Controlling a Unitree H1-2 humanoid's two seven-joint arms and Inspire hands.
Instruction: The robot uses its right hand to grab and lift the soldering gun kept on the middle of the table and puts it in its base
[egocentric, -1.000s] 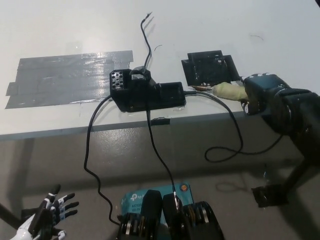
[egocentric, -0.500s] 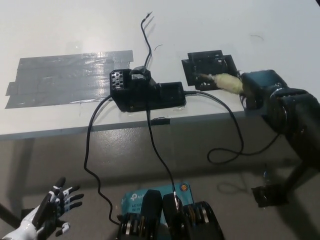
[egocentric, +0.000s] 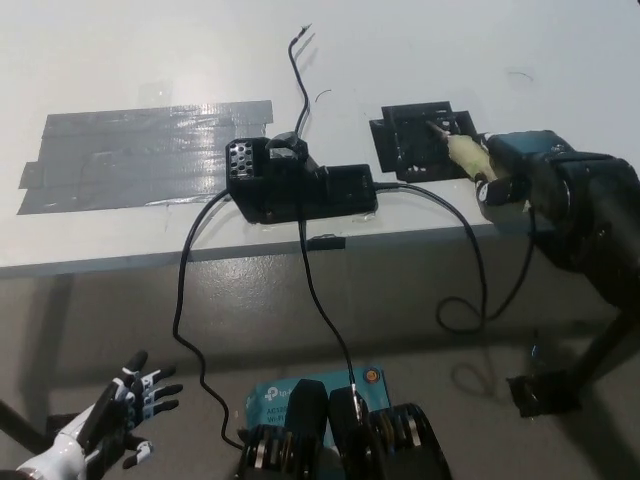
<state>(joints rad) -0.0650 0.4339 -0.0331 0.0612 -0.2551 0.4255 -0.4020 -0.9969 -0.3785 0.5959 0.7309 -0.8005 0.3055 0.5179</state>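
**Soldering gun tip over the base at the table's near right**

White tabletop (egocentric: 150, 60) fills the upper part of the head view, its front edge running across the middle, with grey floor below. On the table's left lies a broad patch of grey duct tape (egocentric: 140, 155), flat and shiny. Near the middle sits a black soldering station (egocentric: 300, 185), with a perforated block at its left end and thin black cables (egocentric: 185, 300) trailing from it over the table edge down toward the floor; another thin wire (egocentric: 298, 80) runs away from it up the table.

Just right of the station, apart from it, is the black base (egocentric: 420, 140), a square frame-like holder lying flat near the table's front edge. The right hand (egocentric: 520, 175), black, comes in from the right with its fingers closed round the soldering gun (egocentric: 465, 155). The gun's pale yellowish barrel points up-left, and its tip lies over the right part of the base; whether it touches the base cannot be told. The gun's cord (egocentric: 470, 260) loops from the station down past the table edge, hanging below the hand.

The left hand (egocentric: 105, 420), white, is at the lower left of the view, at about the height of the table top, fingers spread and holding nothing.
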